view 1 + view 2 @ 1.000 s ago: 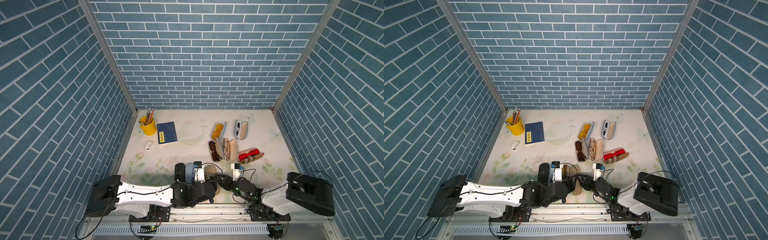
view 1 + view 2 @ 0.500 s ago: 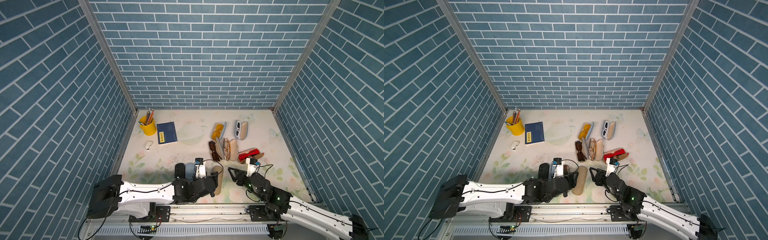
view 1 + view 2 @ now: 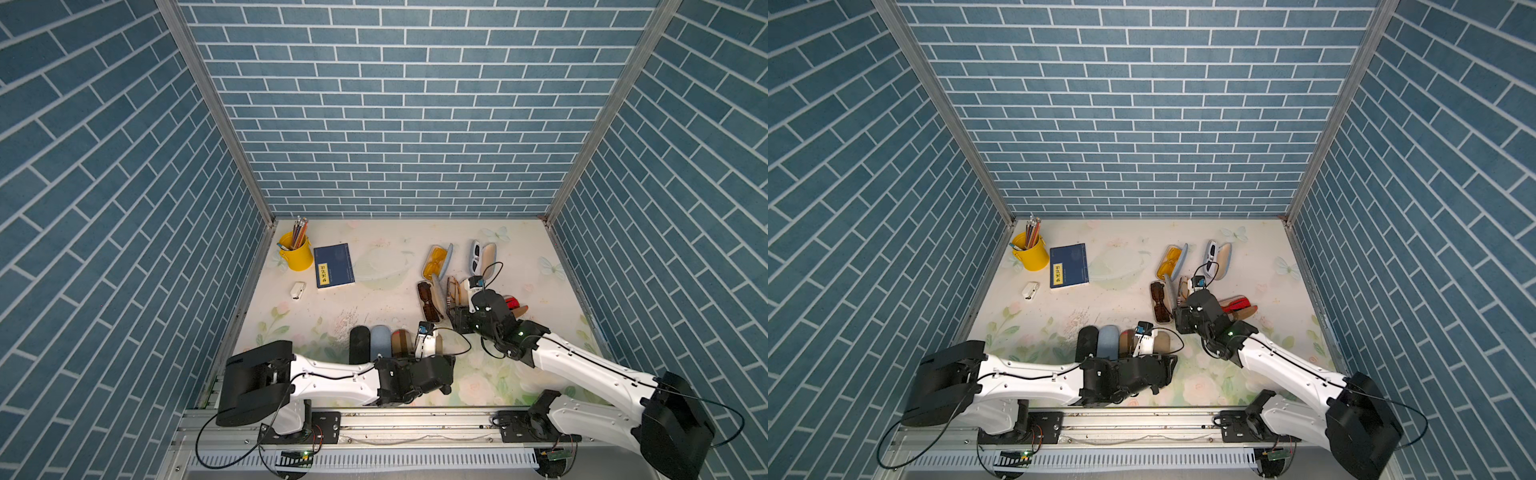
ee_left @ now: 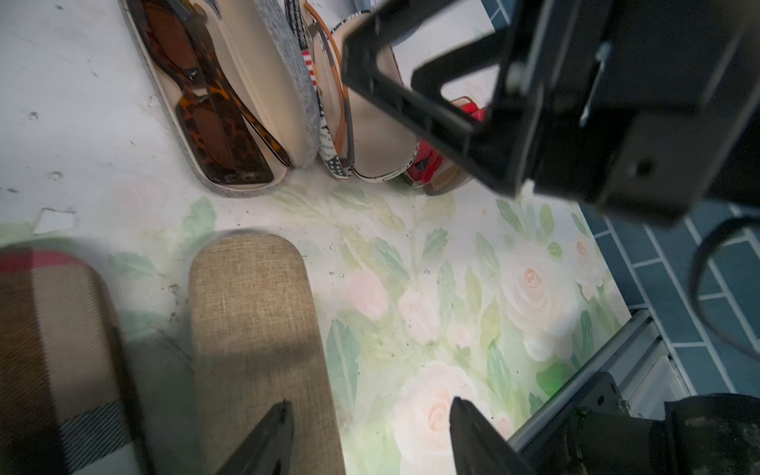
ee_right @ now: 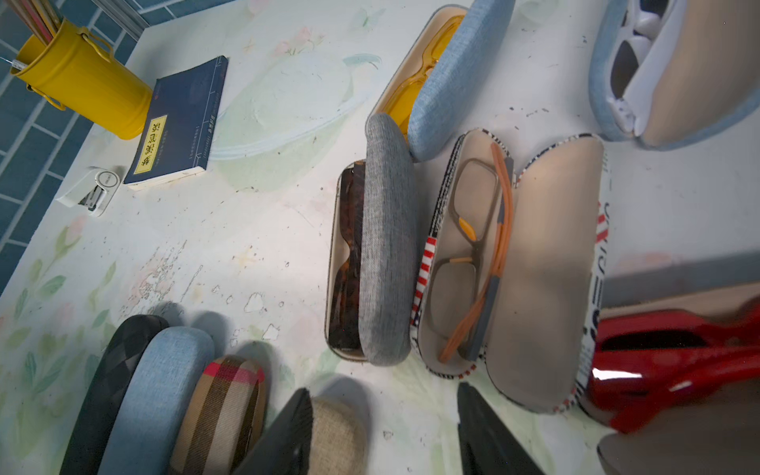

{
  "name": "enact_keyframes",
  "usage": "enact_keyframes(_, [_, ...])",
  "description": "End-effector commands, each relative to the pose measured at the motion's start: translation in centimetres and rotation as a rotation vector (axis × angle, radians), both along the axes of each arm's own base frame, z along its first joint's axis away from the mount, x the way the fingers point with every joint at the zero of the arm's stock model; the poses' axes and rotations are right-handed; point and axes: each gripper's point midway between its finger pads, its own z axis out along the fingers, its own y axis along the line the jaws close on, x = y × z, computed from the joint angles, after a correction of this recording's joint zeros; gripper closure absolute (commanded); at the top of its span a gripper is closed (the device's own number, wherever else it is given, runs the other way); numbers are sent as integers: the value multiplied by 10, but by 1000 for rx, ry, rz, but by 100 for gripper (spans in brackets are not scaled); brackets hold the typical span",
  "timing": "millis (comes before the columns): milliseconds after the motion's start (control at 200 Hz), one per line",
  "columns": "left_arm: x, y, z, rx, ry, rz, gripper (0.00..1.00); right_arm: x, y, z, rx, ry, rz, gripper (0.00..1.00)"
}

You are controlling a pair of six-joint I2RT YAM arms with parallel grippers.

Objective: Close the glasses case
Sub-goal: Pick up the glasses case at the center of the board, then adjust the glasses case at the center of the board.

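Found striped glasses case [image 5: 534, 296] open beside the grey case [image 5: 388, 246], spectacles [image 5: 502, 205] inside. Noted right gripper [image 5: 384, 390] parted and empty, near it; left gripper [image 4: 369, 405] likewise released (over closed beige case [image 4: 251, 296]). Advise nudging lid [image 5: 551, 222] over hinge, pressing evenly.

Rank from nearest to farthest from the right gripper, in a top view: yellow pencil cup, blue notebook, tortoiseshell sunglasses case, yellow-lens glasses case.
From the right gripper:
1. tortoiseshell sunglasses case, just beside it.
2. yellow-lens glasses case, behind that one.
3. blue notebook, back, toward the robot's left.
4. yellow pencil cup, back left corner.
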Motion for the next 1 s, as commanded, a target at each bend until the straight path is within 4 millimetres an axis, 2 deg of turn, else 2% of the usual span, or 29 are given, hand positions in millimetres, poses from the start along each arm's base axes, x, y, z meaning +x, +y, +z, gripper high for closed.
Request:
enact_keyframes(0, [-3, -17, -2, -3, 13, -34, 36, 5, 9, 1, -5, -3, 107, 45])
enact_keyframes(150, [-1, -16, -22, 61, 34, -15, 38, 11, 15, -8, -3, 29, 157, 46])
enact_keyframes(415, [10, 19, -50, 161, 50, 70, 39, 19, 24, -17, -33, 51, 187, 46])
enact_keyframes(685, [18, 49, -58, 249, 31, 134, 40, 27, 26, -29, -70, 78, 176, 49])
enact_keyframes(995, [21, 67, -57, 279, 23, 166, 40, 35, 25, -38, -119, 87, 162, 52])
